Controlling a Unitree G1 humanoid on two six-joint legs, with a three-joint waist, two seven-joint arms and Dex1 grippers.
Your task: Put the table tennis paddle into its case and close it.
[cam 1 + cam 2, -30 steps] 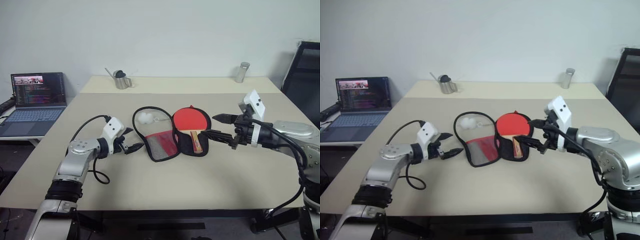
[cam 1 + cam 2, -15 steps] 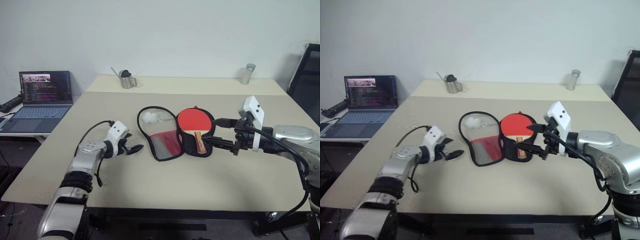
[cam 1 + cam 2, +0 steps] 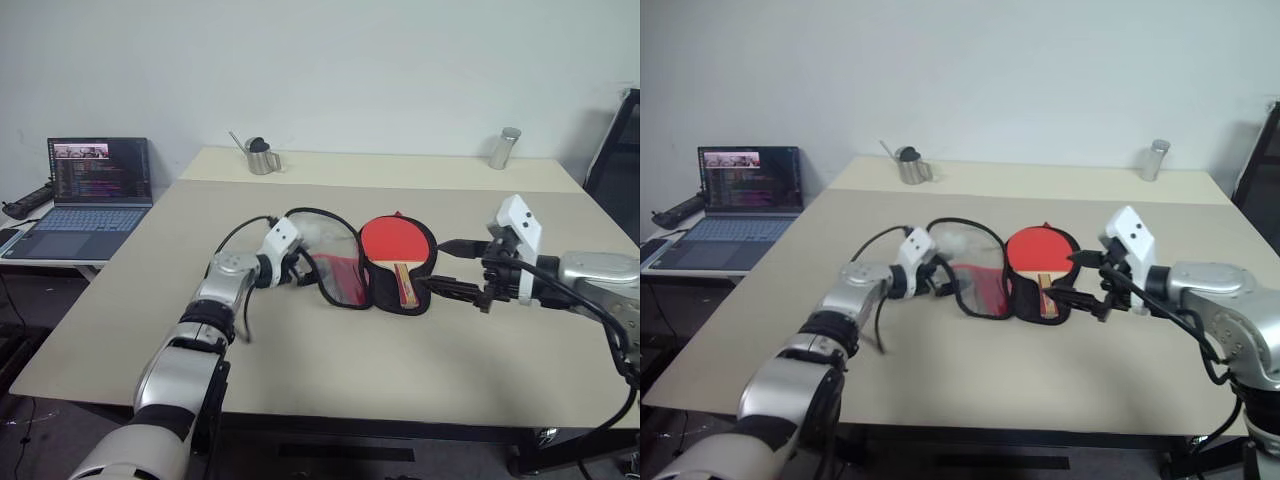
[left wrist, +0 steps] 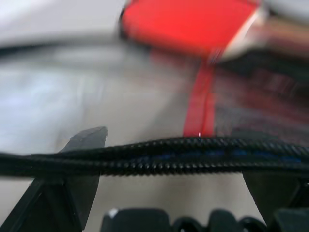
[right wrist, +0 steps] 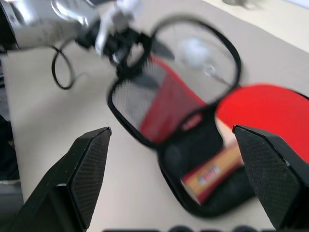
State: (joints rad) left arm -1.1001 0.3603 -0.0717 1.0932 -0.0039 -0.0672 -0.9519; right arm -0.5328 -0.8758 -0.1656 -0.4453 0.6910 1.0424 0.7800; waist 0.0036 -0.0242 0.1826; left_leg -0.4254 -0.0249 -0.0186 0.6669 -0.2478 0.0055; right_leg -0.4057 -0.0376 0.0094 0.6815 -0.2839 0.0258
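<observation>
The left end effector [image 3: 300, 270] is being held with its fingers spread apart at the nine o'clock rim of the case [image 3: 335, 262], nothing being gripped; whether the rim is being touched cannot be told. The right end effector [image 3: 452, 268] is likewise being held wide apart and empty, at three o'clock of the table tennis paddle [image 3: 398, 245]. The paddle is lying red face up in the opened case's right half, mid-surface [image 3: 330, 360].
</observation>
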